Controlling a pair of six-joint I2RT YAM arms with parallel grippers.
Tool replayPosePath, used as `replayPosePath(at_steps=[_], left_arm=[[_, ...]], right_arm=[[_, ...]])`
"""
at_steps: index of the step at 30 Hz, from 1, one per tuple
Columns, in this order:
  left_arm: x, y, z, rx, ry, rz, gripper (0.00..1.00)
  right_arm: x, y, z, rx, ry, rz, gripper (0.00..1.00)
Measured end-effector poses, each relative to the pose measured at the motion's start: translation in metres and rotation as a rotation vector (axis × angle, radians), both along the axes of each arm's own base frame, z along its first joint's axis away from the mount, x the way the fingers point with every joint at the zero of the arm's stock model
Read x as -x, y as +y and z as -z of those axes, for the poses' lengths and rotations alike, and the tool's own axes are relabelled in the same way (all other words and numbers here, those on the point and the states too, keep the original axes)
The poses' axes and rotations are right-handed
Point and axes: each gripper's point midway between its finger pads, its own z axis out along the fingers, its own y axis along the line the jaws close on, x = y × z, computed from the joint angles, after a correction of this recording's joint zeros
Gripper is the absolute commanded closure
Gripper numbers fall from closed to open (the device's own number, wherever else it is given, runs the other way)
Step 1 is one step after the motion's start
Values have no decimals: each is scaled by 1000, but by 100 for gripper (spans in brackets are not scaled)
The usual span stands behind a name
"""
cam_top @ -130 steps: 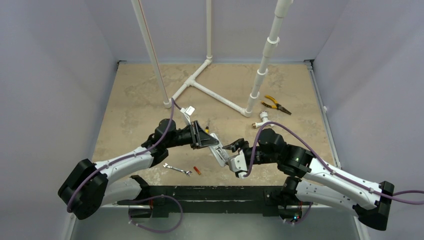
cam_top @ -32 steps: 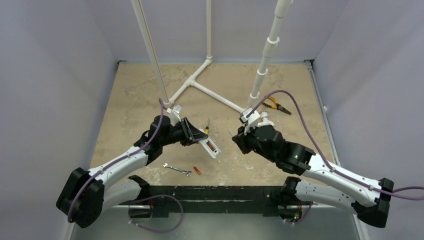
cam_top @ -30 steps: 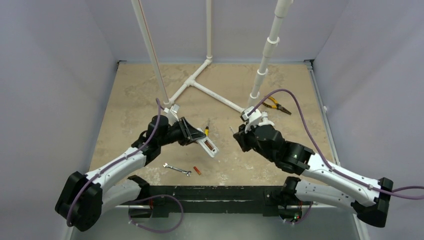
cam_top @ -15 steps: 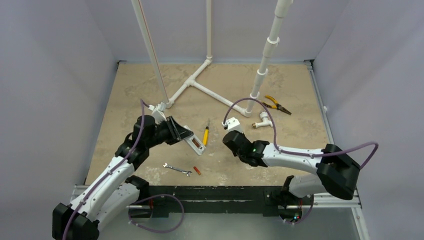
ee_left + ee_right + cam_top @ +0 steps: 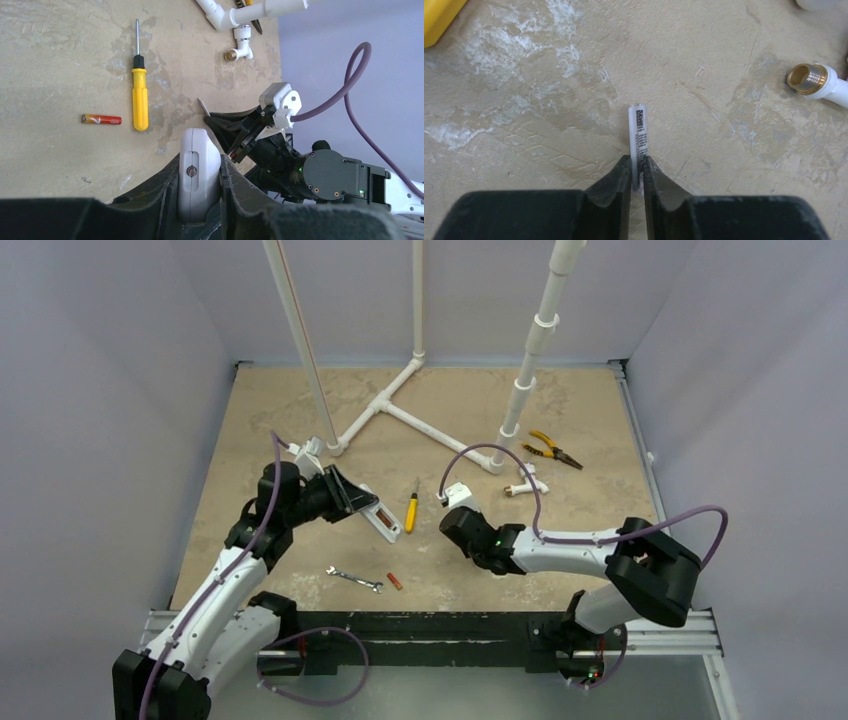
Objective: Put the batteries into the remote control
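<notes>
- From above: the left hand [image 5: 352, 506] was clamped on the remote control [image 5: 384, 524], holding it off the bench [image 5: 300, 410] with its open back upward. A reddish patch in that recess was possibly a battery already seated, but it was too small to be sure. One loose battery [image 5: 396, 581] lay near the front edge, just beside a wrench [image 5: 355, 579]. The right hand [image 5: 448, 524] sat low, just right of a yellow screwdriver [image 5: 411, 510], with its fingers hidden under its own wrist.
- Left wrist camera: the fingers [image 5: 167, 185] pinched the remote control's narrow end from both sides. The battery lay left of the screwdriver, near it but apart. The recess faced away from this camera, so its contents were out of sight.
- Right wrist camera: the right hand was closed on a thin white strip [image 5: 639, 135] with a barcode label, seen edge-on and close over bare bench. Whether the strip touched the bench could not be told. A brass-ended pipe fitting [image 5: 816, 80] lay well apart.
- The step looked like setting that strip aside. To do it well, the right hand should lower the strip until it rests, part the fingers only slightly, then lift straight away. The strip should end up clear of the battery, which would need fetching next. The left hand should hold the recess level.
</notes>
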Motion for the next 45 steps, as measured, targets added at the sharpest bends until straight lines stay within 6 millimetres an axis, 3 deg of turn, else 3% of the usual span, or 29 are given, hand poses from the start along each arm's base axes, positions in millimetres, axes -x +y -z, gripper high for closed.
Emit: replayPosePath(at_steps=[10, 17, 24, 31, 36, 41, 45], left_arm=[[-1, -4, 1, 15, 11, 22, 100], [-1, -4, 2, 17, 15, 27, 100], [-3, -1, 1, 17, 12, 17, 100], [3, 4, -4, -10, -34, 23, 100], [8, 9, -5, -43, -66, 25, 100], [15, 19, -5, -112, -86, 13, 100], [22, 34, -10, -180, -127, -26, 100]], right_arm=[[6, 11, 0, -29, 15, -56, 57], [5, 26, -32, -162, -31, -88, 37], [-2, 31, -60, -246, -98, -71, 36], [-22, 54, -60, -227, -81, 4, 37], [-21, 64, -54, -251, -53, -4, 37], [-22, 86, -59, -287, -73, -124, 38], [-20, 113, -62, -291, -95, -317, 37]])
